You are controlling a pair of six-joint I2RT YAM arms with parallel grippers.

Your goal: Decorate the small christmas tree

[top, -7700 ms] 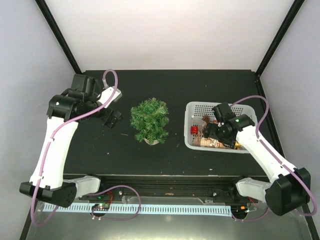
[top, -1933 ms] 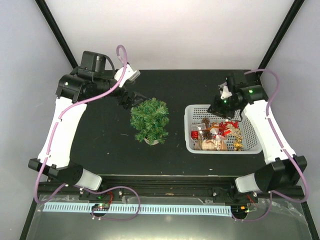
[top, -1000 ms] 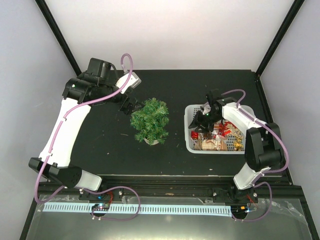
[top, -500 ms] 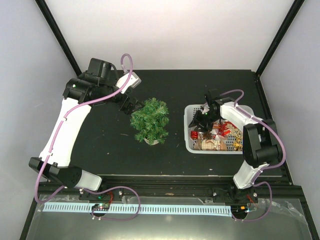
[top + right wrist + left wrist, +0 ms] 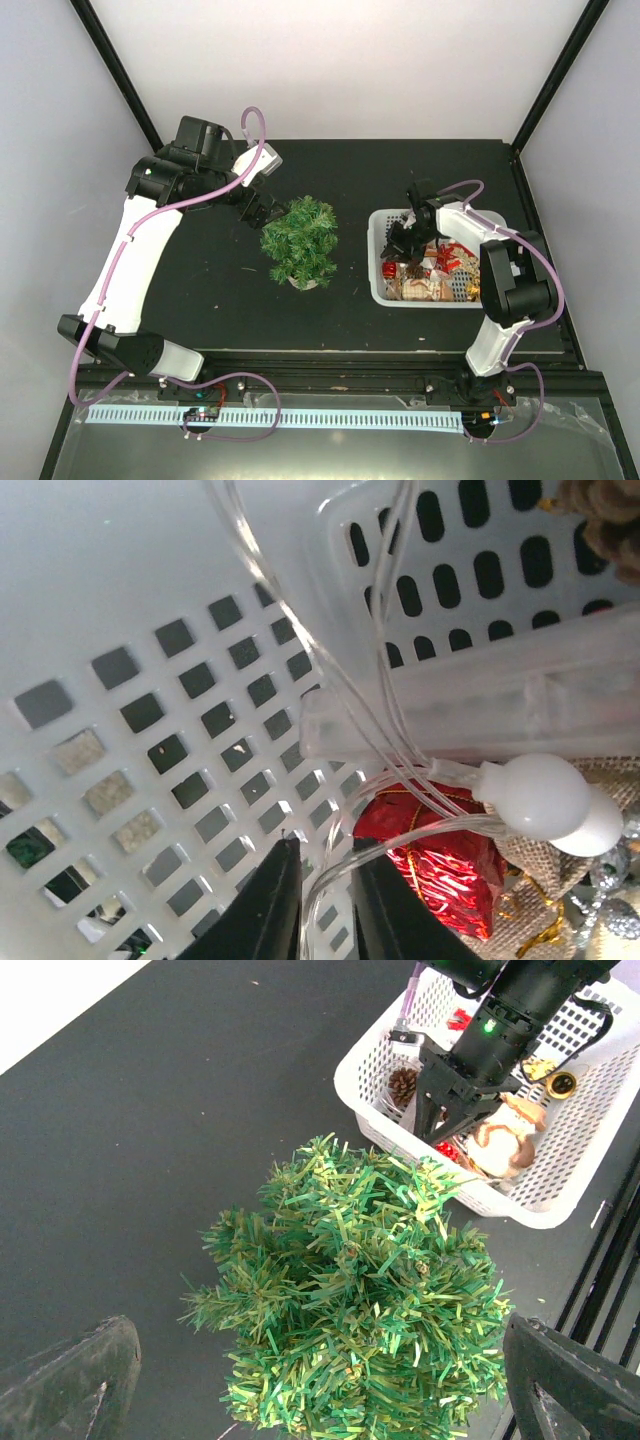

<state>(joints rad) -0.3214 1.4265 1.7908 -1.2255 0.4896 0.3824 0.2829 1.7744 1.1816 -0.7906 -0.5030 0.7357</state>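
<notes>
Black tabletop (image 5: 200, 290): small christmas tree (image 5: 299, 240) stands upright, tip skyward. Left gripper (image 5: 320, 1380) gapes just beside it; right gripper (image 5: 322, 885) closes on fairy-light string (image 5: 530, 795) in white basket (image 5: 378, 272).

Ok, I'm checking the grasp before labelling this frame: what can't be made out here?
Right wrist: whether the right gripper pinches the light string; contact is unclear.
Top view: that grip is too small to judge.
Left wrist: the left gripper is cut off at the bottom corners.
Right wrist: the pinecone is cut by the top edge.
</notes>
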